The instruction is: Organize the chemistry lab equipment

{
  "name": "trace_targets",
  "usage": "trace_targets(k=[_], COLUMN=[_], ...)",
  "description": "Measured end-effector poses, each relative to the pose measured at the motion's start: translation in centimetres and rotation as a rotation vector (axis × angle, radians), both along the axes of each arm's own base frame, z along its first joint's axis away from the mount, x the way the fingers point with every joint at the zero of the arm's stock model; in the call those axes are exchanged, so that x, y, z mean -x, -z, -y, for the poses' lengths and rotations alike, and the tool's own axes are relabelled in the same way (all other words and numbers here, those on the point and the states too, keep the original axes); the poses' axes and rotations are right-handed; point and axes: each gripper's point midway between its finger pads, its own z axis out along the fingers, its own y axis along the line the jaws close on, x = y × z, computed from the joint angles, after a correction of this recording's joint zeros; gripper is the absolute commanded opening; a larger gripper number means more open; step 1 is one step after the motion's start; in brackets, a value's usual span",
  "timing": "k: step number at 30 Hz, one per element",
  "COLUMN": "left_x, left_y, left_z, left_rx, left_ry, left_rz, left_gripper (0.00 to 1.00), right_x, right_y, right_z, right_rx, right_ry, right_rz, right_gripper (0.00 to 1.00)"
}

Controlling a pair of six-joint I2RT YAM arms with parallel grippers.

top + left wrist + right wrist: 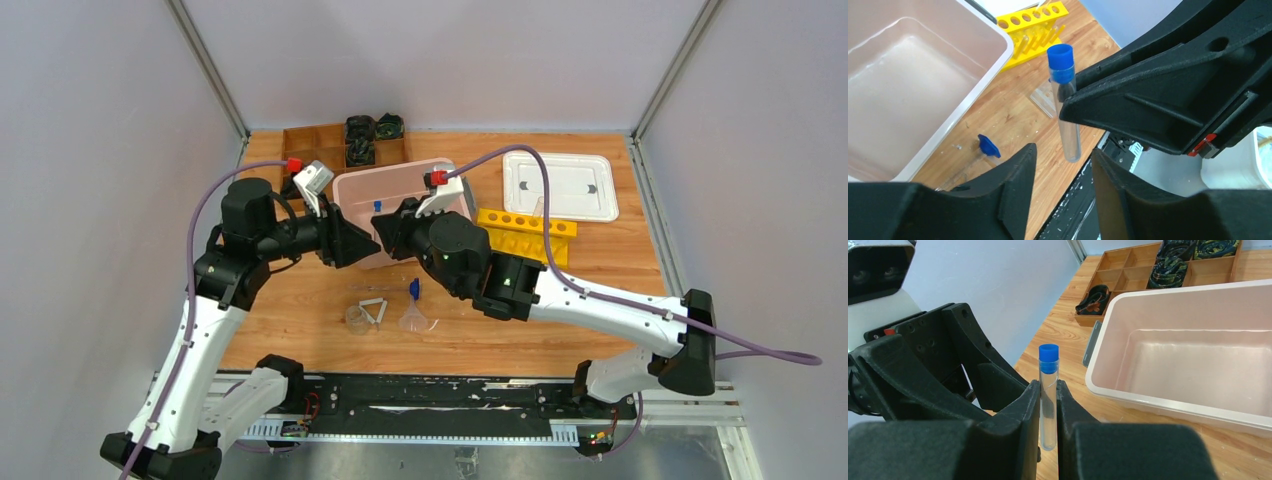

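Blue-capped tube (1048,390) stood upright in your right gripper (1048,386). Both fingers were pressed against its clear wall below the cap, and its lower end hung free beneath them. Your left gripper (1062,152) faced it from the opposite side with fingers parted, one on each side of the tube's lower end. A gap showed on both sides in the left wrist view, and no contact was visible.

The two grippers met in the air by the near left corner of the pink bin (400,185), above the table (620,310).

- On the wood nearer your bases lay the beaker (355,318), with the wire triangle (374,308) just beside it.
- The funnel (416,321) lay to their right, and the blue-tipped rod (413,289) lay just behind the funnel.
- The yellow rack (525,232) sat right of the bin, with the white lid (560,187) behind the rack.
- The brown box (310,145) of dark items sat at the far edge, by the bin's back left.
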Motion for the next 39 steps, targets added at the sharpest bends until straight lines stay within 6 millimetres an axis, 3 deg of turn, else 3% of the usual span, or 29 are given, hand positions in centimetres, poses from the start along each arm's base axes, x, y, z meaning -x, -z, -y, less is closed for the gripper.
trace_targets(k=[8, 11, 15, 17, 19, 27, 31, 36, 39], left_x=[0.0, -0.1, -0.2, -0.4, -0.7, 0.1, 0.8, 1.5, 1.8], left_y=[0.6, 0.8, 1.0, 1.2, 1.4, 3.1, 3.0, 3.2, 3.5], left_z=[0.2, 0.3, 0.2, 0.1, 0.0, -0.7, -1.1, -1.3, -1.4], left_rx=[0.004, 0.004, -0.004, -0.021, -0.047, -0.173, -0.207, -0.231, -0.247], left_ry=[0.012, 0.017, 0.016, 0.015, 0.025, 0.129, 0.164, 0.205, 0.219], left_rz=[-0.025, -0.031, -0.025, -0.008, 0.028, 0.146, 0.229, 0.276, 0.279], left_gripper=[0.34, 0.19, 0.0, 0.0, 0.0, 0.0, 0.0, 0.0, 0.0], right_x=[0.2, 0.2, 0.1, -0.1, -0.6, -1.1, 0.2, 1.6, 1.4], right_y=[0.1, 0.1, 0.3, 0.3, 0.0, 1.7, 3.0, 2.7, 2.4], right_z=[-1.0, -1.0, -1.3, -1.7, -2.2, -1.7, -1.6, -1.9, -1.9], right_rx=[-0.005, -0.003, 0.009, 0.037, 0.053, 0.131, 0.172, 0.183, 0.177], right_ry=[-0.011, -0.011, -0.01, -0.008, -0.015, -0.118, -0.199, -0.273, -0.285], right_rz=[0.002, 0.003, -0.002, -0.032, -0.073, -0.258, -0.328, -0.362, -0.369], right_gripper=[0.0, 0.01, 0.31, 0.47, 0.53, 0.54, 0.52, 0.49, 0.49])
